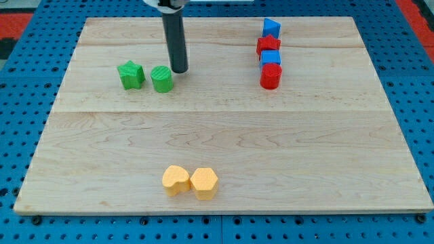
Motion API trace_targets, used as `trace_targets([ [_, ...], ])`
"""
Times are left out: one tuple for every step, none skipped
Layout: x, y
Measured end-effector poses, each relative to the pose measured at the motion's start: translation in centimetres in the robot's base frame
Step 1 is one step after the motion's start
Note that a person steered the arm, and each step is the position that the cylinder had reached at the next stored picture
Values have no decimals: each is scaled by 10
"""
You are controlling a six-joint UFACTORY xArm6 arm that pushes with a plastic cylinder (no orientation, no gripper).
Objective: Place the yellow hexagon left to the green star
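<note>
Step in hand: approach; yellow hexagon (204, 183) not yet contacted.
End effector: plain rod, no jaws, holding nothing; tip (180, 70) just beside green cylinder (162, 79), possibly touching.
Hexagon: worktop (305, 163) bottom edge, well apart from green star (131, 74).
Next move: travel to the hexagon and push it up-left, past the yellow heart-like block (175, 180).

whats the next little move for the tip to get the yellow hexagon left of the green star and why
Probably slide my tip toward the view's bottom, ending just right of the yellow hexagon. It now sits beside the green cylinder, far from the hexagon. The green star lies up-left, so pushing must start from the hexagon's lower right, though the yellow heart-like block touches its left.
</note>
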State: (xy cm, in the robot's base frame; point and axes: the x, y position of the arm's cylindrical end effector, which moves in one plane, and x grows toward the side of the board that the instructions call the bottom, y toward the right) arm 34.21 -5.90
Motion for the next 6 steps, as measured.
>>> trace_targets([
  [54,91],
  [166,182],
  [243,211],
  [244,133],
  [253,88],
  [251,57],
])
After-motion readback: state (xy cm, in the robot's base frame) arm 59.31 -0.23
